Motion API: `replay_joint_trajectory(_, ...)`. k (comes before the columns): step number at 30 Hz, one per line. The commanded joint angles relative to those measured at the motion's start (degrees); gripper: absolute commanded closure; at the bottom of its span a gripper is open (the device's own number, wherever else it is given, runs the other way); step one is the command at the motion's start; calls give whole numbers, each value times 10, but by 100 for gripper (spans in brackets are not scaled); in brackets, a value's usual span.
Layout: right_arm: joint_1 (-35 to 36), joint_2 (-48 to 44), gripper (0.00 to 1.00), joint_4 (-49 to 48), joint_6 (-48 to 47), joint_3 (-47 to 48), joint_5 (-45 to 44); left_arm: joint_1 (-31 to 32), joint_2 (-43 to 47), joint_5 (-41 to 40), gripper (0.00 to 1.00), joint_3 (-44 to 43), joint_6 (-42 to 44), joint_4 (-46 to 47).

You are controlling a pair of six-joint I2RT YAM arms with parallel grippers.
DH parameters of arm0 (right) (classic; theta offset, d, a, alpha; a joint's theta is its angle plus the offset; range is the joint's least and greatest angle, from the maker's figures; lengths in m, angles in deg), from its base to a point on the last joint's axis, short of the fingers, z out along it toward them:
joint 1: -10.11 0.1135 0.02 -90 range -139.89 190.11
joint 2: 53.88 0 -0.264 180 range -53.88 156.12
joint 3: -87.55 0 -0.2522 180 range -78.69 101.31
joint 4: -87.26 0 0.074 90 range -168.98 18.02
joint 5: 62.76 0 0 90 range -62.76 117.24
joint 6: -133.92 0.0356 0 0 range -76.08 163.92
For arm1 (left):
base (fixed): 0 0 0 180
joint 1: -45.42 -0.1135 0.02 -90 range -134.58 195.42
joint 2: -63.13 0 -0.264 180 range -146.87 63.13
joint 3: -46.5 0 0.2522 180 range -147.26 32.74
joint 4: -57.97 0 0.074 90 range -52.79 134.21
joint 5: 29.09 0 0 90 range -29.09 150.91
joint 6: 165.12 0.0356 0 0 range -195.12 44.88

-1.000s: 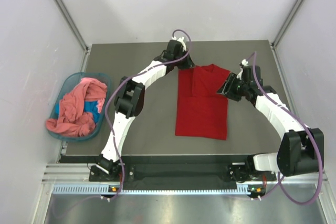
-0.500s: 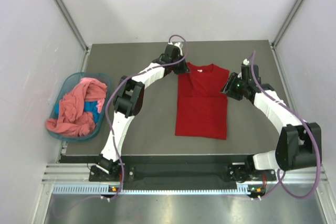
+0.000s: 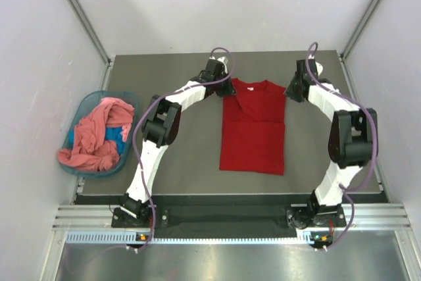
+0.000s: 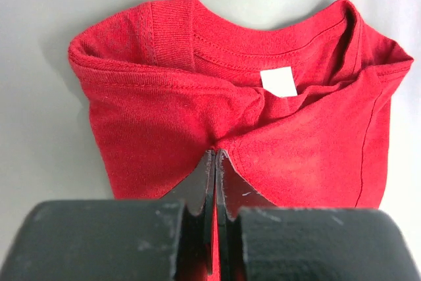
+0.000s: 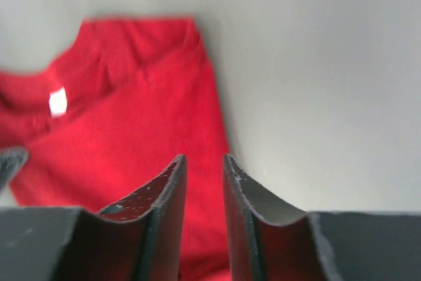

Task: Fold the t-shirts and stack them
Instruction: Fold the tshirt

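Lying folded at the desk's centre, the red t-shirt [image 3: 253,129] has its hem toward the near edge. Off the left edge, the salmon-pink t-shirt [image 3: 95,136] fills a teal basket [image 3: 133,100]. Farther back, the left gripper [image 4: 216,153] is clamped on red cloth below the white neck label [image 4: 277,82]. The right gripper [image 5: 204,159], fingers narrowly parted and holding nothing, is at the shirt's far-right corner.

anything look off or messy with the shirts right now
The red t-shirt is puckered at its collar, where the left gripper pinches the cloth below the white label. The pink t-shirt lies crumpled in the basket, unfolded.
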Motion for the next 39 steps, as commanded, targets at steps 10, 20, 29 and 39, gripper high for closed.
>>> replay_joint_trajectory(10, -18, 160, 83, -34, 5, 165, -17, -6, 17, 13, 100, 2, -4, 43)
replay_joint_trajectory(20, -26, 250, 84, -21, 9, 230, -26, -6, 10, -26, 100, -2, 4, 6)
replay_joint_trajectory(29, -26, 218, 80, 3, -26, 253, -16, -12, 48, -35, 82, -16, 0, -35)
replay_joint_trajectory(39, -22, 71, 69, 83, -85, 197, 46, -26, 151, 27, 69, 41, 21, -66)
